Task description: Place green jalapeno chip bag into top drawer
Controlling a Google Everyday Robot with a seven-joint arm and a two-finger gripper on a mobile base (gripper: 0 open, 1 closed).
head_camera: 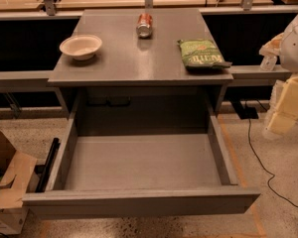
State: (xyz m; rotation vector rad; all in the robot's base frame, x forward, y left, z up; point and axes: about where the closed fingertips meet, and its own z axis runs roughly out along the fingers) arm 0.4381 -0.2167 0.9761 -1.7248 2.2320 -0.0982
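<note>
The green jalapeno chip bag (201, 53) lies flat on the grey table top (129, 58), at its right side near the front edge. The top drawer (139, 202) is pulled fully out below the table, and its plain grey floor (139, 162) is bare. My gripper (282, 115) hangs at the far right edge of the view, off the table, to the right of the drawer and above the level of the bag. It holds nothing that I can see. Much of the arm is cut off by the frame edge.
A red-orange soda can (144, 25) lies at the back middle of the table. A pale bowl (81, 46) sits at the left. A cardboard box (7, 182) stands on the floor left of the drawer. A black cable (258, 157) runs across the floor at the right.
</note>
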